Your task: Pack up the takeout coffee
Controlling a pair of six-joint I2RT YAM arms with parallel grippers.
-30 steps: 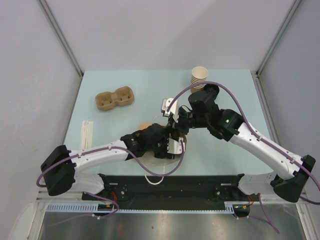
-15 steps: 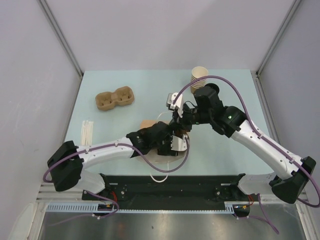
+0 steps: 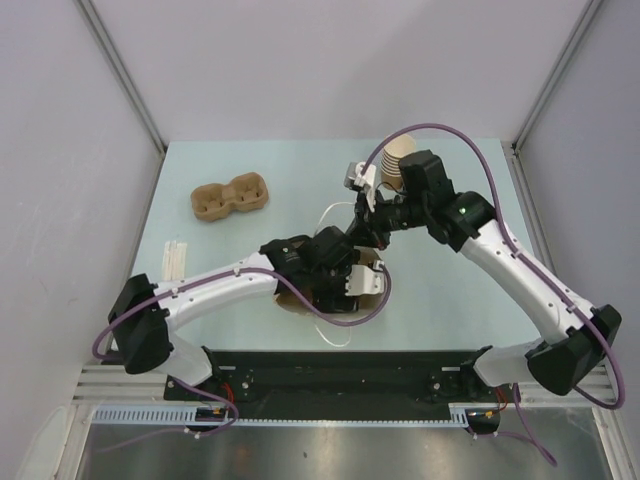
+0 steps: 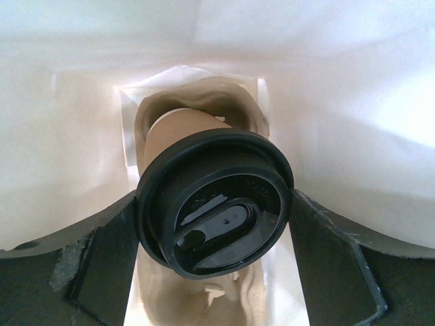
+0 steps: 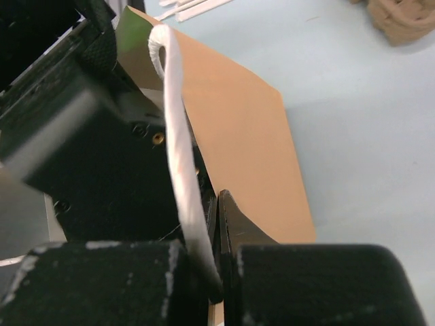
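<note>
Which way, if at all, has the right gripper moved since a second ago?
Yes: the right gripper, shut on the white handle, has shifted farther back, toward the stack of paper cups.

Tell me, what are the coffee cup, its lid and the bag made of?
Coffee cup: matte brown kraft paper, apparently. Lid: black plastic, judging by its glossy moulded rim and sip hole. Bag: brown paper outside, flat and creased, white inside.

Base of takeout coffee (image 4: 212, 198) unseen
</note>
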